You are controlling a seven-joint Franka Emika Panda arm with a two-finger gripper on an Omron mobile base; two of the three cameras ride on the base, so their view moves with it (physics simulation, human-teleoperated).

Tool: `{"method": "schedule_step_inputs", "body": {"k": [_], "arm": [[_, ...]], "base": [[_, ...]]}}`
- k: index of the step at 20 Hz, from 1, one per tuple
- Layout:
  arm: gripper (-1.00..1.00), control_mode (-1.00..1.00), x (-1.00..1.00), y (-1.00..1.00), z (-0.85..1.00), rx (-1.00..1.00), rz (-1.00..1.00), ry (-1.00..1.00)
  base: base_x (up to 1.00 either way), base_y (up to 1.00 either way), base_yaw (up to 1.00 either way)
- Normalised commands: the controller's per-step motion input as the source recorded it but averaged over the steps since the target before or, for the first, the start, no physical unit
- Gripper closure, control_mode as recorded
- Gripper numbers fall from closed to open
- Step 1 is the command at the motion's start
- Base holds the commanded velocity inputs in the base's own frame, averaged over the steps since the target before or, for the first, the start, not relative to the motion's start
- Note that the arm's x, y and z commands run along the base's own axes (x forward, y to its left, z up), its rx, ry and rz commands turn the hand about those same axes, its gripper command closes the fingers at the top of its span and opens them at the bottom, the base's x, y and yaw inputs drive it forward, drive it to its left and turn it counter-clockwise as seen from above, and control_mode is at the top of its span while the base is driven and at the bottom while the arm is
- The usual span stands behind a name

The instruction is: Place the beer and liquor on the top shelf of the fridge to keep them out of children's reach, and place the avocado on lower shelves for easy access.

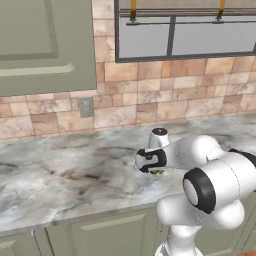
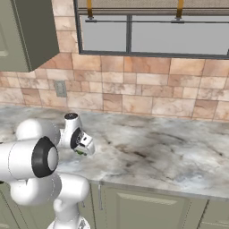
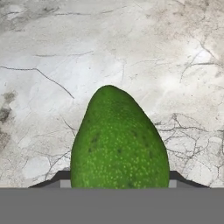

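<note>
Green avocado (image 3: 119, 142) between my fingertips, over the marble counter (image 3: 43, 65)

Speckled skin bears no label or writing; its long axis runs along my hand's view, narrow end pointing away; my pincer (image 3: 119, 181) is clenched on its broad end, dark tips (image 3: 59, 178) touching both flanks

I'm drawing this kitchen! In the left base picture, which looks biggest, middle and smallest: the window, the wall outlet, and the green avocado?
1. The window, by far the biggest.
2. The wall outlet.
3. The avocado, only a green sliver under the gripper, so its real size is unsure.
</note>
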Motion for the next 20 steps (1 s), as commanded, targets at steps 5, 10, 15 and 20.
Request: {"method": "schedule_step_inputs", "body": {"k": [5,10,15,20], "arm": [[1.00,-1.00,-0.84,0.00,0.47,0.00,0.00,-0.32],[1.00,-1.00,-0.95,-0.15,0.93,0.00,0.00,-0.38],[1.00,-1.00,-0.88,-0.26,1.00,0.00,0.00,-0.27],[1.00,-1.00,-0.75,-0.24,0.98,0.00,-0.01,-0.17]], "base": [[0.00,0.00,0.00],[0.00,0.00,0.00],[0.00,0.00,0.00],[0.00,0.00,0.00]]}}
